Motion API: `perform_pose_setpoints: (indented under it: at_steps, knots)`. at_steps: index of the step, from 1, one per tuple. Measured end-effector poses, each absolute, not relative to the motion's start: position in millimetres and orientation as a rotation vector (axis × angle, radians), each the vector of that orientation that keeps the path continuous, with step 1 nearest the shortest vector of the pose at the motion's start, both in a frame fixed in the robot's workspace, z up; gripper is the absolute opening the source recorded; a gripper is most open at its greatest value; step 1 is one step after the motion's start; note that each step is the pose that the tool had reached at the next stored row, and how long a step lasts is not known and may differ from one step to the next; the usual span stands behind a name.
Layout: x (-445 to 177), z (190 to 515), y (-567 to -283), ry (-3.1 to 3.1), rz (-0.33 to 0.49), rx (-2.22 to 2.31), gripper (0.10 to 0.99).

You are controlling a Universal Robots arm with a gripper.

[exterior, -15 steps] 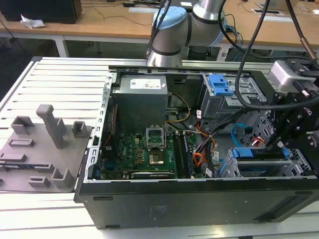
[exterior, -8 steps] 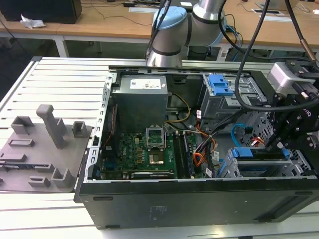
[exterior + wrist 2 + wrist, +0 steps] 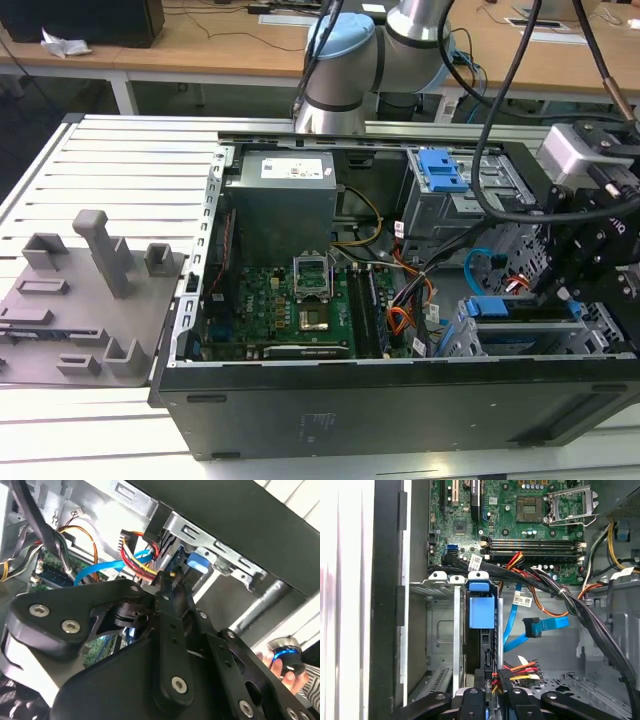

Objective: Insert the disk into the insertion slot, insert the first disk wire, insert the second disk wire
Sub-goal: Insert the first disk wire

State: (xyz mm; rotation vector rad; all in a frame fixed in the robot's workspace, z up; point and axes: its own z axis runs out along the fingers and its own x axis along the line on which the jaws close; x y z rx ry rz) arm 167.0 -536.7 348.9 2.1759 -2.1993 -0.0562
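Disk in insertion slot, second disk wire beside slot, motherboard to exterior view's left

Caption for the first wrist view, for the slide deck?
Pincer near the multicoloured wire plug, beside the blue-framed disk seated in its cage; light-blue cable hangs with its plug loose.

Bright even light, perhaps some glare

A pale ribbed aluminium tabletop is stretching across the exterior view. Beyond the tabletop's far edge, a long light-brown wooden desk is standing on white legs. It is carrying a dark box with crumpled white paper beside it. Shadow is lying beneath the desk.
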Motion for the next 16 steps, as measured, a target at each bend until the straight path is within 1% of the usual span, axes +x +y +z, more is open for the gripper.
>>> perform_pose_setpoints:
  at_steps: [2, 11, 12, 13, 14, 15, 16]
  knots:
    - [167.0, 375.4, -536.7, -2.199, -0.055, 2.176, 0.247]
    - [167.0, 375.7, -536.6, -2.199, -0.056, 2.176, 0.247]
    - [167.0, 375.7, -536.6, -2.199, -0.056, 2.176, 0.231]
    - [167.0, 375.7, -536.6, -2.199, -0.056, 2.176, 0.165]
    - [167.0, 375.7, -536.6, -2.199, -0.056, 2.176, 0.165]
    - [167.0, 375.7, -536.7, -2.199, -0.056, 2.176, 0.106]
    - [167.0, 375.7, -536.6, -2.199, -0.056, 2.176, 0.106]
